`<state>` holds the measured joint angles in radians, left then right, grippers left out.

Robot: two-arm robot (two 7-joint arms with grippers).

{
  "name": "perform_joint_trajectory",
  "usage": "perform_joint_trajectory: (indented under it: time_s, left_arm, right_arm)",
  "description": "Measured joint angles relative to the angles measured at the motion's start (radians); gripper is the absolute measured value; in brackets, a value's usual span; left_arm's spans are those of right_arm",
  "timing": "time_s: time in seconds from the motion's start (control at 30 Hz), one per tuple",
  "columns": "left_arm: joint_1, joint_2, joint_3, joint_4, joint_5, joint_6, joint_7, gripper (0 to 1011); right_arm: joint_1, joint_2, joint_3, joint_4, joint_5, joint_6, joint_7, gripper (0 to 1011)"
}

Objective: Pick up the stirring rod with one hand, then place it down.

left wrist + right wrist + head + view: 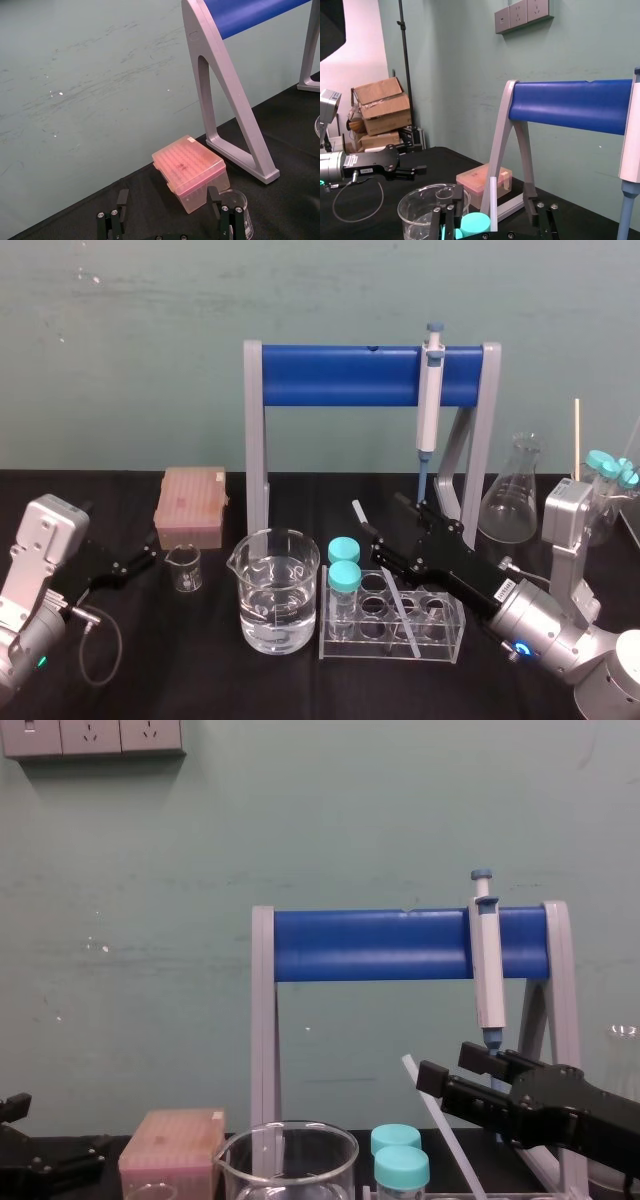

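Stirring rod (493, 200) seemingly within spread hand (490, 209).

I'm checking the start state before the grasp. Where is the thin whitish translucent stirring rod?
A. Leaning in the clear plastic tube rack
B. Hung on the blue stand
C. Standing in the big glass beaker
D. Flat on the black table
A: the thin whitish translucent stirring rod slants up out of the clear plastic tube rack, its upper part between the open fingers of the right hand; the left hand sits parked at the left.

black table (200, 685) bears beaker (278, 590), tube rack (440, 637), stand (340, 375) (blue-barred).
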<state>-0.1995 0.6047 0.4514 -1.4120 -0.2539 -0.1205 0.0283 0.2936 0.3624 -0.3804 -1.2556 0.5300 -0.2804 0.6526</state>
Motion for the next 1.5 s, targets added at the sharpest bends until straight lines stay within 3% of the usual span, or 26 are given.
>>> perform_joint_trajectory:
  time_s: [0.2, 0.37, 0.57, 0.67, 0.7, 0.87, 1.03, 1.2, 1.5]
  left_arm:
    - [0.0, 0.0, 0.0, 0.0, 0.0, 0.0, 0.0, 1000]
    - [0.0, 0.0, 0.0, 0.0, 0.0, 0.0, 0.0, 1000]
    - [0.0, 0.0, 0.0, 0.0, 0.0, 0.0, 0.0, 1000]
    - [0.0, 0.0, 0.0, 0.0, 0.0, 0.0, 0.0, 1000]
    - [0.0, 0.0, 0.0, 0.0, 0.0, 0.0, 0.0, 1000]
    - [0.0, 0.0, 0.0, 0.0, 0.0, 0.0, 0.0, 1000]
    - [0.0, 0.0, 0.0, 0.0, 0.0, 0.0, 0.0, 1000]
    - [0.0, 0.0, 0.0, 0.0, 0.0, 0.0, 0.0, 1000]
    - [0.0, 0.0, 0.0, 0.0, 0.0, 0.0, 0.0, 1000]
  right_arm:
    - [0.0, 0.001, 0.0, -0.004, -0.001, 0.01, -0.002, 891]
    - [-0.021, 0.029, 0.003, -0.06, -0.004, 0.079, -0.036, 1004]
    - [-0.088, 0.09, 0.025, -0.16, -0.005, 0.159, -0.088, 1004]
    - [-0.135, 0.115, 0.061, -0.198, -0.035, 0.167, -0.169, 1004]
    - [-0.135, 0.115, 0.061, -0.198, -0.035, 0.167, -0.169, 1004]
    - [-0.163, 0.09, 0.12, -0.185, -0.164, 0.169, -0.403, 1004]
    - [-0.162, 0.06, 0.142, -0.144, -0.231, 0.207, -0.528, 1004]
    - [-0.155, 0.034, 0.15, -0.101, -0.268, 0.253, -0.592, 1004]
    - [-0.156, 0.038, 0.15, -0.108, -0.264, 0.248, -0.586, 1004]
